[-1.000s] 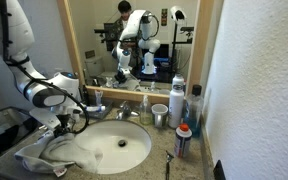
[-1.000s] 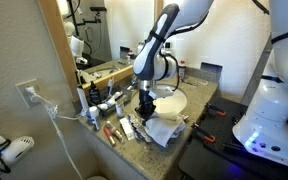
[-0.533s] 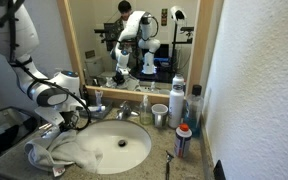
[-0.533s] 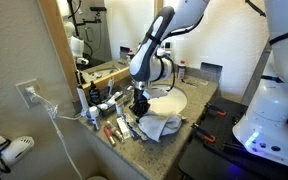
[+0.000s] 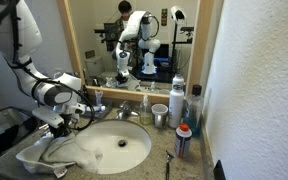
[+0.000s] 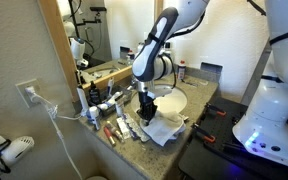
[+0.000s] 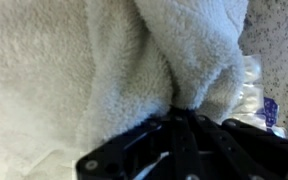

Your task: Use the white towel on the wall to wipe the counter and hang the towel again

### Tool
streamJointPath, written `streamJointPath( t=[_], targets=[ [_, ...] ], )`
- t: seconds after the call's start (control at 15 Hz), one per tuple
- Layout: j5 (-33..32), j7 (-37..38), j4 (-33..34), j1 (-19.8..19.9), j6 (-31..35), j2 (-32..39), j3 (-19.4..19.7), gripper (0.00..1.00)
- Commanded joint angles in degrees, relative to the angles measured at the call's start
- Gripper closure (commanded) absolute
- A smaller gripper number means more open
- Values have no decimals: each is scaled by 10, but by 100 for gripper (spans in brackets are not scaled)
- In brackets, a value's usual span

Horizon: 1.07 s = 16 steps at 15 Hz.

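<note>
One large white terry-cloth towel [image 5: 66, 153] lies crumpled on the speckled grey-brown granite counter [image 5: 164, 152]. It is heaped beside the oval white sink basin [image 5: 124, 146], and one edge reaches over the basin's rim. The black two-fingered gripper [image 5: 72, 122] sits directly above the heap, and a pulled-up ridge of cloth rises to meet it.

In the wrist view the towel [image 7: 64, 60] fills nearly the whole picture. A thick fold narrows into the gripper [image 7: 180, 112], whose fingers are clamped tight on that fold with no gap between them.

In an exterior view the heap's long axis runs across the picture along the counter's front edge, from the counter's outer end toward the basin. The cloth is too rumpled to tell which end carries the hem. In an exterior view the towel [image 6: 164, 128] spreads below the gripper [image 6: 146, 112] toward the counter's front.

Behind the basin stands a chrome faucet [image 5: 125, 113], and above it a wood-framed mirror [image 5: 134, 40]. A white plastic bottle [image 5: 177, 97] stands past the basin. The plain white textured wall [image 5: 254, 90] rises on the basin's far side, well apart from the towel.
</note>
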<state>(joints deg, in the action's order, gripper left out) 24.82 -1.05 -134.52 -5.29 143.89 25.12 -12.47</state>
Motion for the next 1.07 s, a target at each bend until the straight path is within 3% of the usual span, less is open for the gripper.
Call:
streamJointPath(
  t=[0.0, 0.53, 1.0],
  targets=[
    [-4, -7, -17, 11, -38, -8, -2, 99],
    [-11, -26, -43, 24, -162, -5, 15, 99],
    [-97, 60, -96, 11, -126, -40, 91, 99]
  ],
)
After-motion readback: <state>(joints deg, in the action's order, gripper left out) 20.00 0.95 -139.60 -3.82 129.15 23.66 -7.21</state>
